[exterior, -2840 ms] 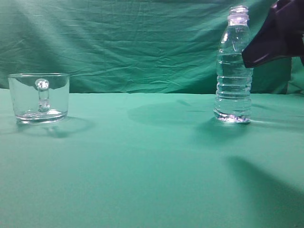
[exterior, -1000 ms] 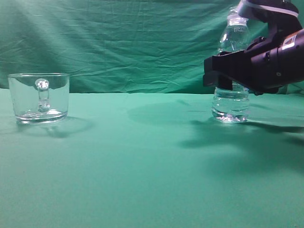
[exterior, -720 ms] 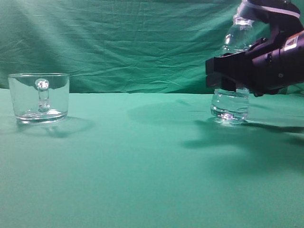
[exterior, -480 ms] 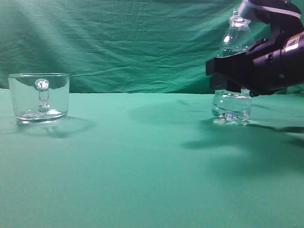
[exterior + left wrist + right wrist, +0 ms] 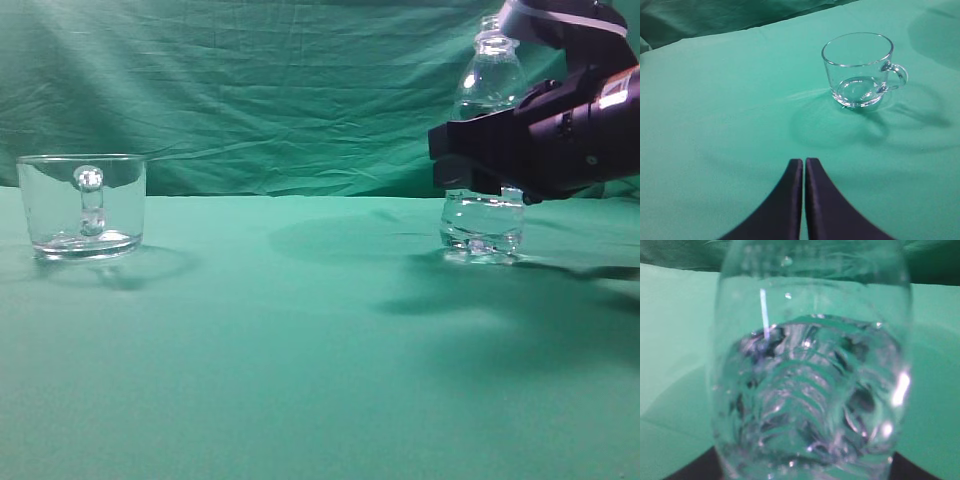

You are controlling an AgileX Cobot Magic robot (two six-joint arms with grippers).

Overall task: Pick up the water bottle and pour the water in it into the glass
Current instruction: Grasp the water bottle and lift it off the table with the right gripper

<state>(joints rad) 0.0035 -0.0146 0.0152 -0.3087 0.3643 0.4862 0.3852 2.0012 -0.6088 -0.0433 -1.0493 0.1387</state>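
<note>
Jaws first: on the right gripper (image 5: 478, 168) they reach around the middle of the water bottle (image 5: 487, 150), and the right wrist view is filled with its clear body, and the jaws have closed on it. And the bottle itself? Upright at the right of the green tablecloth (image 5: 300, 330), base down on or just above the cloth, too close to call. The water (image 5: 810, 385) sits in its lower, ribbed part, glinting. Neck up, capless, so holding it upright at mid-body makes sense: nothing spills before the pour, and a waist grip leaves room to tip it.

Over on the far left, well apart, stands the glass (image 5: 82, 205), looking empty, mouth open upward, ready to receive. Left gripper (image 5: 804, 172) hangs just short of it with its two dark tips pressed together, holding nothing. I'd say it is parked there to stay clear of the pouring path.
</note>
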